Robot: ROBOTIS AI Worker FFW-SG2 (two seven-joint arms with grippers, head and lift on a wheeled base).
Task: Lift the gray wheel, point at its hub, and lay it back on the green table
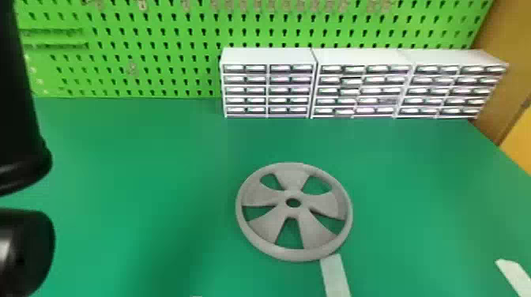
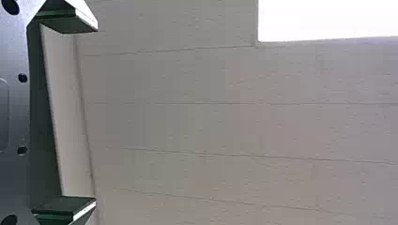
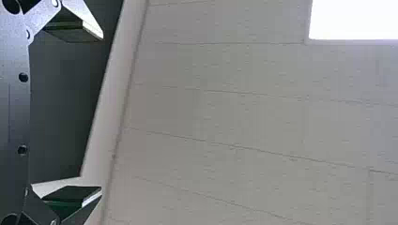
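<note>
The gray wheel (image 1: 262, 196) lies flat on the green table (image 1: 138, 158), right of centre in the head view, with its hub (image 1: 293, 213) and round centre hole facing up. My left arm (image 1: 19, 118) stands at the left edge, well apart from the wheel. In the left wrist view my left gripper (image 2: 96, 115) is open, its two fingers wide apart with nothing between them. My right gripper (image 3: 101, 113), in the right wrist view, is likewise open and holds nothing. Both wrist cameras face a pale, lined surface.
White drawer cabinets (image 1: 268, 57) line the table's back right, before a green pegboard (image 1: 158, 39). A pale strip (image 1: 336, 276) runs from the wheel's near edge toward the front. Another pale strip (image 1: 515, 272) lies at the front right.
</note>
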